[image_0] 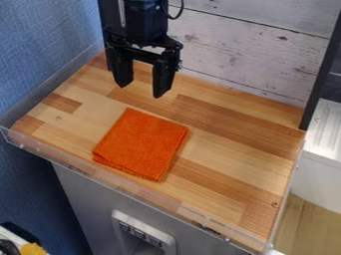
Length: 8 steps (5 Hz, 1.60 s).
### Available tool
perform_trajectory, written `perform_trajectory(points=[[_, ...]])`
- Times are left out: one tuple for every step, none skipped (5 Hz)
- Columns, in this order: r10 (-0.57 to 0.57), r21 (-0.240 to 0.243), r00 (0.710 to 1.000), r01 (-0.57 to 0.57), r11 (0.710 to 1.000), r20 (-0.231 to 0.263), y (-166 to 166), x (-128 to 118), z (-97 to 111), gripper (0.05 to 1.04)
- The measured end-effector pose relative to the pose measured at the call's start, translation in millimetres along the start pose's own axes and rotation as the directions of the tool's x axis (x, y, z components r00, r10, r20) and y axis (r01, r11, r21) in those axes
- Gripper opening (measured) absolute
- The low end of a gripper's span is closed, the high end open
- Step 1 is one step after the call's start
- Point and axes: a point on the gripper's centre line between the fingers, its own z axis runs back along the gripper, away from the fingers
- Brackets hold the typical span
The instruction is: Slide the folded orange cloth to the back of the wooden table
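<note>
Hanging above the wooden counter (233, 122) in the camera view, the gripper (140, 89) has its fingers spread with nothing between them; the folded orange cloth (141, 144) lies flat below, nearer the clear front edging (120, 185).

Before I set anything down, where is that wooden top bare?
The widest bare patch of the wooden top lies between the folded orange cloth and the black upright strip. A smaller one lies between cloth and blue wall. It is tighter where the cloth nears the clear plastic rim, and beneath the black two-finger gripper.
</note>
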Motion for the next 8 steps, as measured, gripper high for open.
perform_trajectory(points=[[-0.008,0.001,1.0,0.008,1.0,0.008,0,1,0,0.999],[-0.011,-0.001,1.0,0.011,1.0,0.01,-1,-1,-8,0.995],[0.007,-0.004,1.0,-0.007,1.0,0.019,6,-5,-14,0.946],[0.012,-0.001,0.999,-0.012,1.0,0.044,5,-10,-27,0.664],[0.017,0.006,0.998,-0.018,1.0,0.067,5,-15,-45,0.364],[0.025,0.013,0.995,-0.026,1.0,0.092,4,-21,-60,0.151],[0.015,0.017,0.993,-0.017,1.0,0.114,3,-25,-72,0.066],[0.015,0.018,0.991,-0.018,1.0,0.133,3,-26,-76,0.064]])
